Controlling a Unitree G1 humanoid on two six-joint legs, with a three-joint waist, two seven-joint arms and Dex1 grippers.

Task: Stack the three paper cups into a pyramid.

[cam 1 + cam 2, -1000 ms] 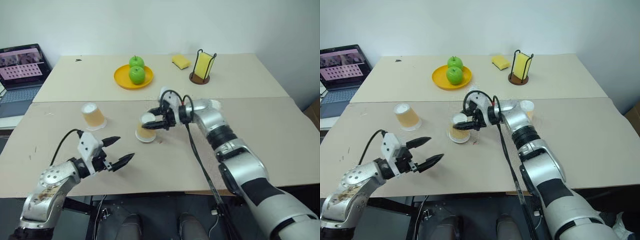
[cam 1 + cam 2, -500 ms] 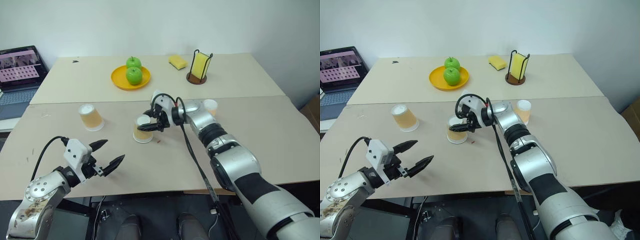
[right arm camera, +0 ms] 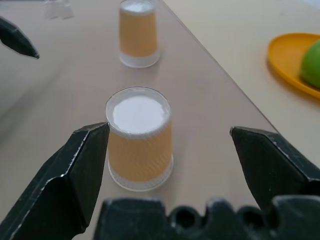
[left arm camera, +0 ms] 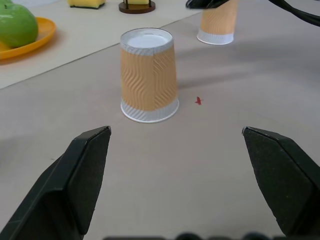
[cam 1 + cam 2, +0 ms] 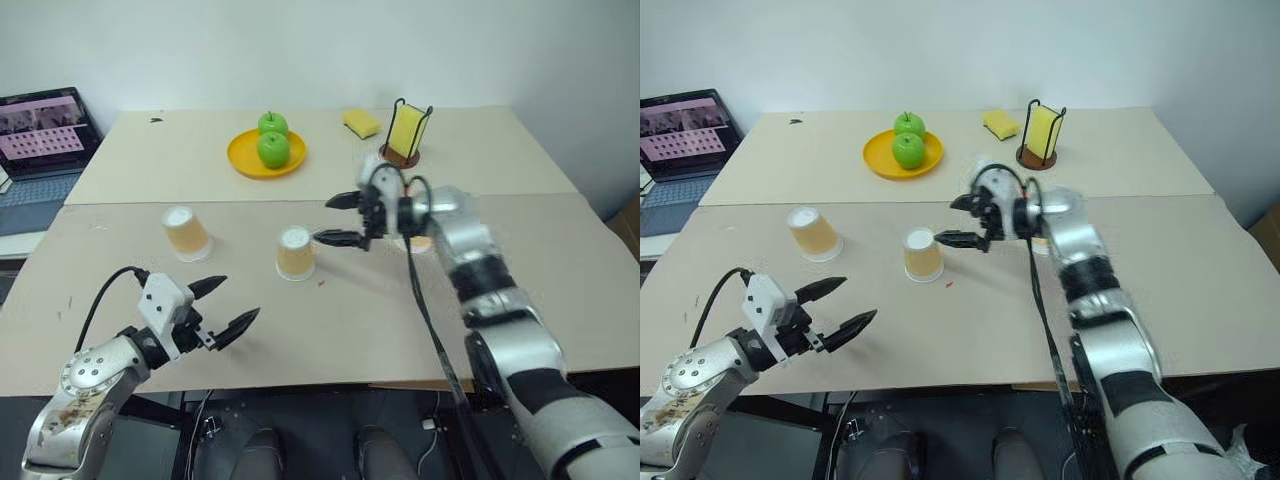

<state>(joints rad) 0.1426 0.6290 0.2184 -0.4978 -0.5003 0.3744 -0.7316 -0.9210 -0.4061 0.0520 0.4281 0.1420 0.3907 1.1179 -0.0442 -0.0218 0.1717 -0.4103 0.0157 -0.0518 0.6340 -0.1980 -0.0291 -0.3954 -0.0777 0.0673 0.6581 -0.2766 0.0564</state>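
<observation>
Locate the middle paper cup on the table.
In the left eye view, the middle paper cup stands upside down near the table's centre, just left of the open right hand, free of its fingers.

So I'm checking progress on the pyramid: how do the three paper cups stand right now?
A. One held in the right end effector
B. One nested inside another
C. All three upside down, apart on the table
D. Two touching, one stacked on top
C: the left cup, middle cup and right cup each stand inverted and separate, and the right end effector is open, holding nothing.
</observation>
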